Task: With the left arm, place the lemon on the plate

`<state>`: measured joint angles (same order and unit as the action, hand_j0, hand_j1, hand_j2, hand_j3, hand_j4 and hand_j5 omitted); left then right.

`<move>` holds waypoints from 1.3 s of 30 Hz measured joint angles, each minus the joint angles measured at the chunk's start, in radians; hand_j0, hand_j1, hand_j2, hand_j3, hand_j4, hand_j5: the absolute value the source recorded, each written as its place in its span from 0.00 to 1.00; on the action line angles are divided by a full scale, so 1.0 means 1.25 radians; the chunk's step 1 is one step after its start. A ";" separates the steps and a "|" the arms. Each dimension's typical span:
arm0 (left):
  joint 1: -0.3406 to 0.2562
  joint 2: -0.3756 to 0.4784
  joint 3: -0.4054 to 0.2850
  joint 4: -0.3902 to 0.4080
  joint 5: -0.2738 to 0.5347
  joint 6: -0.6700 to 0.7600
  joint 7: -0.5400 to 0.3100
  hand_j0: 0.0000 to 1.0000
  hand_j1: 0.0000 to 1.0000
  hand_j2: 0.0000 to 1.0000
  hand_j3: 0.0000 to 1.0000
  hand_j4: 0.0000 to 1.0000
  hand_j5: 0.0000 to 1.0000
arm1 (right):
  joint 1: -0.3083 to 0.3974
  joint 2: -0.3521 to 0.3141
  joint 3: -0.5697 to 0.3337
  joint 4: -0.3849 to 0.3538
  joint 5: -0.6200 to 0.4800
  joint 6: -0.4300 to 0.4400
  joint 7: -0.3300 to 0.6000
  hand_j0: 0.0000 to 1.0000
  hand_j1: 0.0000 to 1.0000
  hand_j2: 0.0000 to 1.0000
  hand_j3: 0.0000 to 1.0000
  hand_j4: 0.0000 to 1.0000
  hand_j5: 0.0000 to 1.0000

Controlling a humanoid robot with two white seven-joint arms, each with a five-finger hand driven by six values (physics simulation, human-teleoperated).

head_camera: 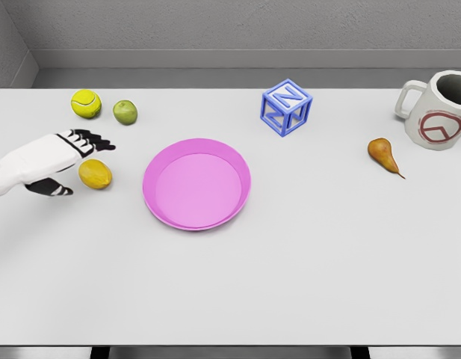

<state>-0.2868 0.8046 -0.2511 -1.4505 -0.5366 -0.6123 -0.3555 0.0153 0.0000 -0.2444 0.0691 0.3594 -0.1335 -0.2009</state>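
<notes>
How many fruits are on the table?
3: a lemon by the left hand, a green apple at the back left, and a pear near the mug. None seem hidden.

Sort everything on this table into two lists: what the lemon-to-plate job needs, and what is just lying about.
Needed for the job:
- lemon, by the open fingers of the left hand
- pink plate, empty, to the lemon's right

Just lying about:
- tennis ball
- green apple
- blue letter block
- pear
- white mug
</notes>
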 measured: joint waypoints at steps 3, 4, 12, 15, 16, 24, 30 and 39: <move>-0.013 -0.001 -0.029 0.001 -0.002 0.000 0.000 1.00 1.00 1.00 1.00 1.00 1.00 | 0.000 0.000 0.000 0.000 0.000 0.000 0.000 1.00 1.00 1.00 1.00 1.00 1.00; -0.018 -0.001 -0.037 0.002 -0.002 0.000 -0.001 1.00 1.00 1.00 1.00 1.00 1.00 | 0.000 0.000 0.000 0.000 0.000 0.000 0.000 1.00 1.00 1.00 1.00 1.00 1.00; -0.072 0.021 -0.127 0.012 -0.038 0.000 -0.002 1.00 1.00 1.00 1.00 1.00 1.00 | 0.000 0.000 0.000 0.000 0.000 0.000 0.000 1.00 1.00 1.00 1.00 1.00 1.00; -0.076 0.024 -0.144 0.022 -0.051 0.000 -0.001 1.00 1.00 1.00 1.00 1.00 1.00 | 0.000 0.000 0.000 0.000 0.000 0.000 0.000 1.00 1.00 1.00 1.00 1.00 1.00; -0.098 0.025 -0.146 0.030 -0.051 0.000 0.000 1.00 1.00 1.00 1.00 1.00 1.00 | 0.000 0.000 0.000 0.000 0.000 0.000 0.000 1.00 1.00 1.00 1.00 1.00 1.00; -0.134 0.021 -0.164 0.084 -0.072 0.000 0.001 0.92 0.92 0.92 0.92 0.92 0.92 | 0.000 0.000 0.000 0.000 0.000 0.000 0.000 1.00 1.00 1.00 1.00 1.00 1.00; -0.145 0.010 -0.188 0.086 -0.083 0.000 0.000 0.90 0.90 0.90 0.90 0.90 0.90 | 0.000 0.000 0.000 0.000 0.000 0.000 0.000 1.00 1.00 1.00 1.00 1.00 1.00; -0.166 -0.004 -0.237 0.086 -0.088 0.000 -0.001 0.90 0.90 0.90 0.90 0.90 0.90 | 0.000 0.000 0.000 0.000 0.000 0.000 0.000 1.00 1.00 1.00 1.00 1.00 1.00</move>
<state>-0.4939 0.7993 -0.5470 -1.3435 -0.6463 -0.6125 -0.3564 0.0153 0.0000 -0.2447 0.0691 0.3594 -0.1335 -0.2009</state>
